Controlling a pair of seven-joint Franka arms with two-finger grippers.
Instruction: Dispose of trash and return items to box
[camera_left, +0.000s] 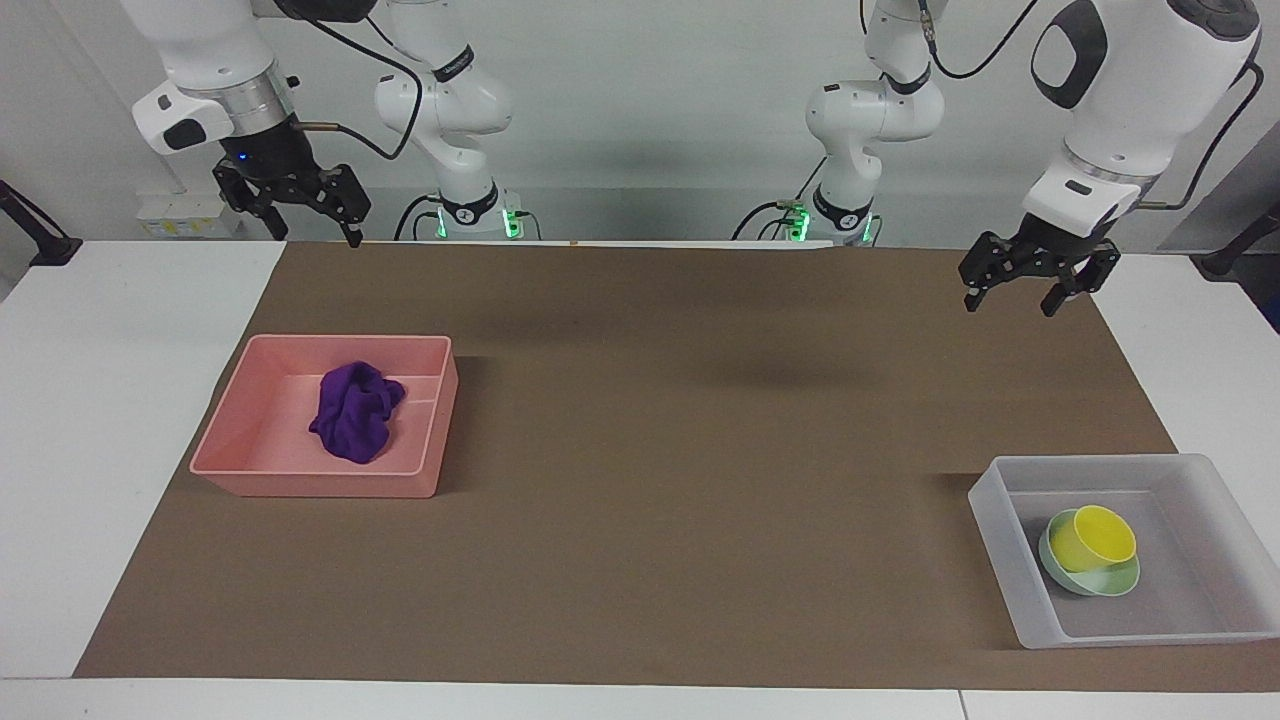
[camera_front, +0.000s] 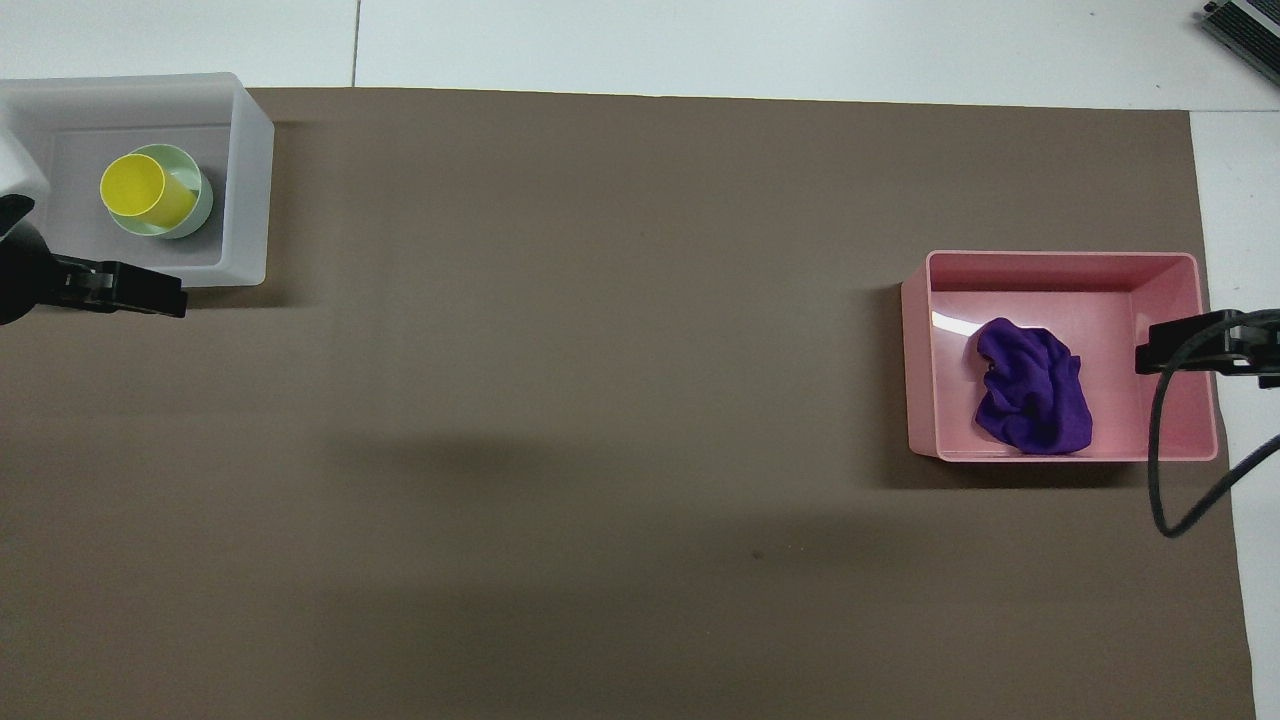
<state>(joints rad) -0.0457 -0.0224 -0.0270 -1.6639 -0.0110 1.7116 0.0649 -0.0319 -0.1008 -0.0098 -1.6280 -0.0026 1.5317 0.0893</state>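
Observation:
The trash, a purple cloth wad (camera_left: 355, 410) (camera_front: 1032, 400), lies inside the pink tray (camera_left: 300, 485) (camera_front: 1060, 262). The frosted box (camera_left: 1000, 530) (camera_front: 250, 180) sits at the left arm's end of the table. In it the yellow cup (camera_left: 1095, 535) (camera_front: 140, 188) leans inside the mint-green bowl (camera_left: 1105, 583) (camera_front: 203, 195). My left gripper (camera_left: 1012, 300) (camera_front: 150, 293) hangs open and empty, high over the brown mat and apart from the box. My right gripper (camera_left: 315, 228) (camera_front: 1165, 352) waits open and empty, up over the mat's side at the right arm's end.
A brown mat (camera_left: 680, 450) (camera_front: 600, 400) covers most of the white table (camera_left: 100, 400). The pink tray stands toward the right arm's end. A black cable (camera_front: 1160, 470) loops down from the right gripper beside the tray.

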